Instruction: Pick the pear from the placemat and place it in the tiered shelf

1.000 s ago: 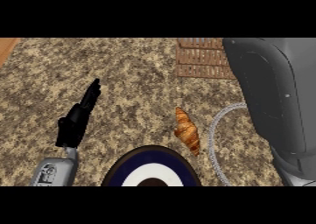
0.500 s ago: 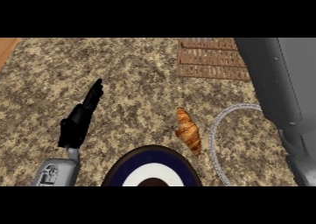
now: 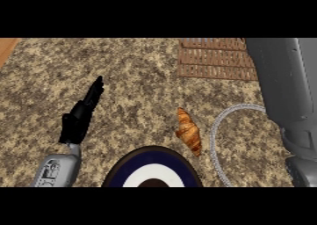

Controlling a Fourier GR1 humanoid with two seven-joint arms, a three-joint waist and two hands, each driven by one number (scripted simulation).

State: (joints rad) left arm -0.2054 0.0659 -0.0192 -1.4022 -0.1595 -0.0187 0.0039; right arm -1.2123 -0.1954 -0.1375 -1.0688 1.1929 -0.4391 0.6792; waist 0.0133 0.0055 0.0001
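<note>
No pear or right hand visible; grey right forearm (image 3: 287,96) covers the right tabletop. Left hand (image 3: 83,113) rests left, fingers straight, released, holding nothing.

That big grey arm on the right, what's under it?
The grey forearm covers part of a brown slatted mat and a wire ring. Whatever else lies beneath is hidden, its hand too.
</note>
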